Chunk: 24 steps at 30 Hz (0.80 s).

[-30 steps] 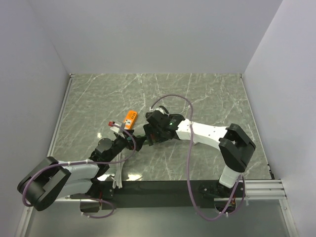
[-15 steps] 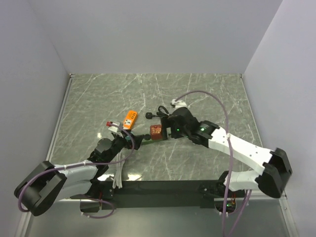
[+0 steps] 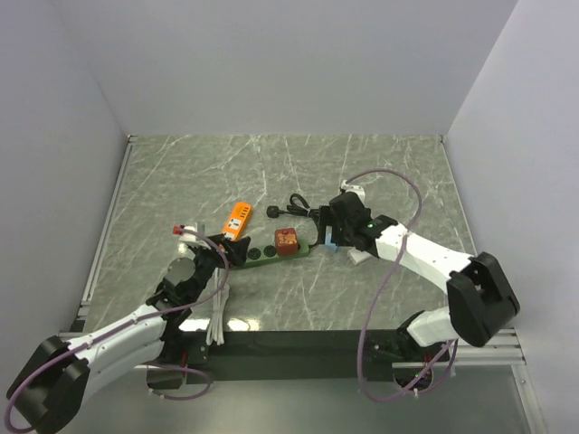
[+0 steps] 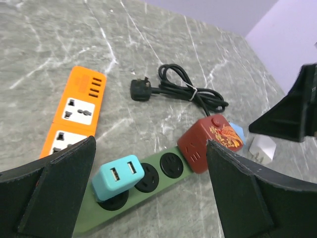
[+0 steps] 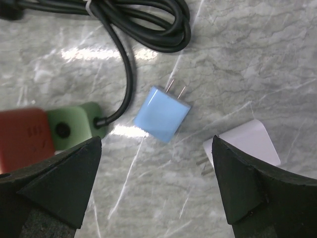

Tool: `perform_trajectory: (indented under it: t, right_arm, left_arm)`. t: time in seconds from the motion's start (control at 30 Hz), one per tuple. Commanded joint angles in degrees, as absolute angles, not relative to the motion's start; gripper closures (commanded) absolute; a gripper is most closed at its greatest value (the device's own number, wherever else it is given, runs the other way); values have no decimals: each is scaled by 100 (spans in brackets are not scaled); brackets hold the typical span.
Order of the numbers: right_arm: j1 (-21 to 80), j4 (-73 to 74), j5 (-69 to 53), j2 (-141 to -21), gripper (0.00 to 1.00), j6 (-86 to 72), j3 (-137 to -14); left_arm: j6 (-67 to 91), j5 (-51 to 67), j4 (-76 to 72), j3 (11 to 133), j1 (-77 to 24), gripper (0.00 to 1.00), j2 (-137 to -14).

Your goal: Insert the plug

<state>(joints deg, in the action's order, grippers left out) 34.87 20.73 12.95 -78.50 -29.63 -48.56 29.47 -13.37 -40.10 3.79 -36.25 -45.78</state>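
Note:
A dark green power strip (image 4: 163, 179) lies on the marble table; it also shows in the top view (image 3: 262, 254). A teal USB plug (image 4: 118, 176) sits tilted in its nearest socket, and a red cube plug (image 4: 210, 141) sits at its far end. My left gripper (image 4: 148, 198) is open and empty, just short of the teal plug; the top view shows it (image 3: 217, 251) too. My right gripper (image 5: 156, 188) is open and empty, just short of a loose light blue plug (image 5: 162, 114) lying with its prongs pointing away. The top view shows it (image 3: 333, 233) right of the red cube.
An orange power strip (image 4: 74, 115) lies left of the green one. A coiled black cable (image 4: 190, 90) with its plug lies behind the strip. A white plug (image 5: 245, 146) lies right of the blue one.
The right gripper has left the strip and swung right to the loose plugs, uncovering the red cube. The left gripper has moved slightly to the left, still close to the strip.

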Motion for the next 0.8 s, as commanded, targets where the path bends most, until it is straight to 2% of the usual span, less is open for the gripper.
perform_trajectory:
  t: [0.0,0.17,0.47,0.53,0.57,0.6,0.7,0.77]
  right_arm:
    - [3340,1582,1319,-8128,2,-2971,-4913]
    - [3173,1433,1169,-8709,3,-2900,-4975]
    - [3024,1195,1064,-9395,11,-2821,-5194]
    - [3024,1195,968,-9553,19,-2760,-5273]
    - [3023,1195,932,-9597,27,-2725,-5308]
    - [3023,1213,888,-9676,50,-2664,-5369]
    - [3015,1292,835,-9651,76,-2549,-5449]
    - [2988,1406,835,-9546,83,-2330,-5510]
  left_arm:
    - [3094,-1766,-3551,413,-3621,1,-4333]
    - [3103,-1846,-3349,518,-3621,1,-4377]
    - [2997,-1872,-3445,545,-3621,1,-4517]
    - [2988,-1881,-3507,545,-3621,1,-4587]
    - [2971,-1881,-3533,545,-3621,0,-4605]
    - [2918,-1872,-3577,554,-3621,0,-4614]
    - [2787,-1802,-3621,589,-3621,0,-4614]
    - [2725,-1758,-3586,615,-3621,1,-4562]
